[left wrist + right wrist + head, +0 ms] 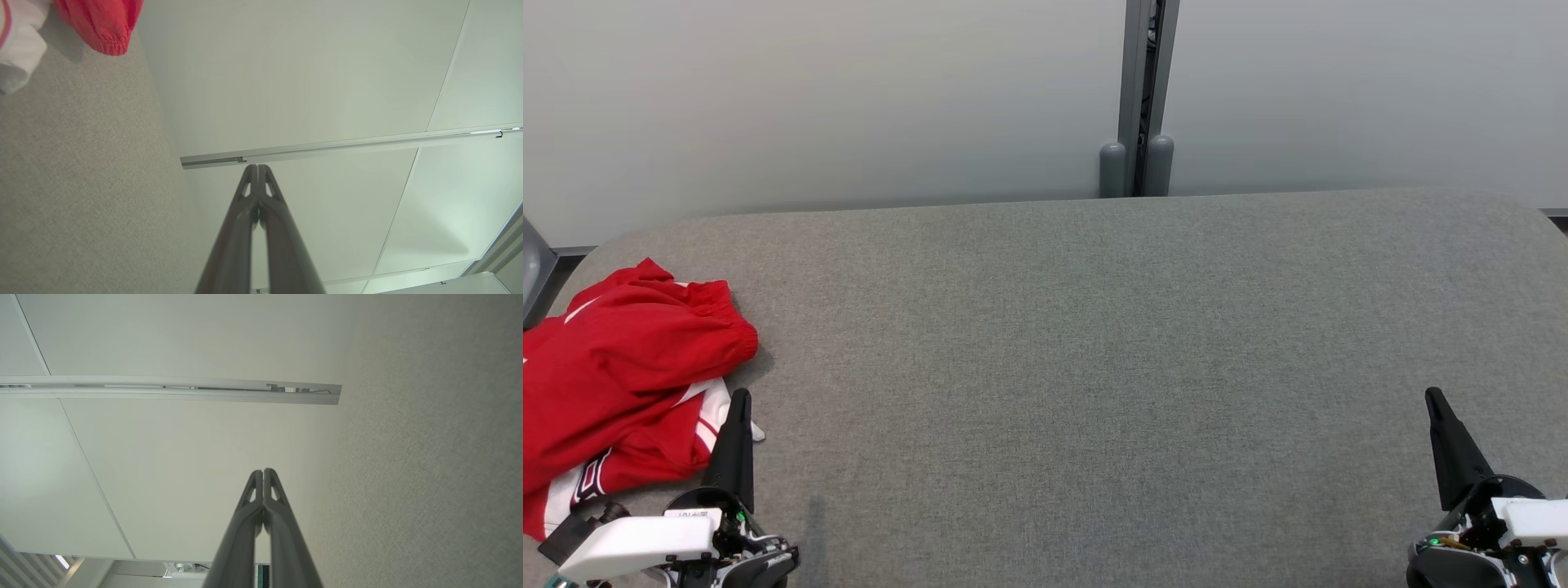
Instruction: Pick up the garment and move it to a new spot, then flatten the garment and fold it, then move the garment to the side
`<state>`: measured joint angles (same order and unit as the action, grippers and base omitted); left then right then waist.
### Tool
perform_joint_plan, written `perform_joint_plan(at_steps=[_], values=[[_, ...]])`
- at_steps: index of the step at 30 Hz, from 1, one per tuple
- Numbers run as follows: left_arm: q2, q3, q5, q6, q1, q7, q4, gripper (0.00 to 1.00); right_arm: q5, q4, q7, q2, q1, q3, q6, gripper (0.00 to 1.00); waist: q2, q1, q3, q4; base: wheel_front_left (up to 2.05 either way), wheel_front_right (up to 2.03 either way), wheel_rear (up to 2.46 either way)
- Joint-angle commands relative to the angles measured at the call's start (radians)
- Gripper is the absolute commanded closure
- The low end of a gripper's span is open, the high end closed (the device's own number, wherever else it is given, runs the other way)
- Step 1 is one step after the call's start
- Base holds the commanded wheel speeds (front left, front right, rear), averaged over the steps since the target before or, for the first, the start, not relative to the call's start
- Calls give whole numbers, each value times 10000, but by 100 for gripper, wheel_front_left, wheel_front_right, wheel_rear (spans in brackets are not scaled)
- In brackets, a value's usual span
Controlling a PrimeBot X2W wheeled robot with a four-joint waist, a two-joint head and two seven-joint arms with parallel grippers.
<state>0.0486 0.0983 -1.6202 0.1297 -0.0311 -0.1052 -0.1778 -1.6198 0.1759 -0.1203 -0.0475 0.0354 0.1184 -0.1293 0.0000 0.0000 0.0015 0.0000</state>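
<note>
At the far left, the garment (621, 367) lay crumpled on the grey desk (1094, 351). It was red cloth with white trim and a gathered elastic edge, and part of it ran out past the left border of the head view. Just beside its white trim stood the left pincer (740, 398), its two dark fingers pressed together and holding nothing. In the left wrist view the tips met with no gap, and the garment's red cuff sat off to one side, apart from them.

The middle of the desk was bare cloth right up to the pale wall (849, 98) and the metal post (1139, 98) behind it, which left plenty of room for laying the garment flat.

At the far right, the right pincer (1435, 398) was likewise pressed together and empty, well apart from the garment.

By my reading, the pick-up had not begun. The likely trouble lay in the heap itself. A pinch on one loose fold could lift a single layer and drag the rest, or pull it off the near-left corner of the desk. A pinch through several layers could carry the garment bunched, making it harder to flatten. The closed fingers could also shove the cloth aside if they went in without spreading first.
</note>
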Motion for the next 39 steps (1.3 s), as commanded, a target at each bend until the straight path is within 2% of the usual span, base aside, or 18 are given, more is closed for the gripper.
perform_joint_plan(at_steps=[1,39], values=[[25,21,-15,47,-214,-7,19,100,2,7,-22,-49,89,10,-27,100,0,0,0,0,0,0,0],[25,21,-15,47,-215,-7,18,100,0,7,-18,-49,89,7,-27,100,0,0,0,0,0,0,0]])
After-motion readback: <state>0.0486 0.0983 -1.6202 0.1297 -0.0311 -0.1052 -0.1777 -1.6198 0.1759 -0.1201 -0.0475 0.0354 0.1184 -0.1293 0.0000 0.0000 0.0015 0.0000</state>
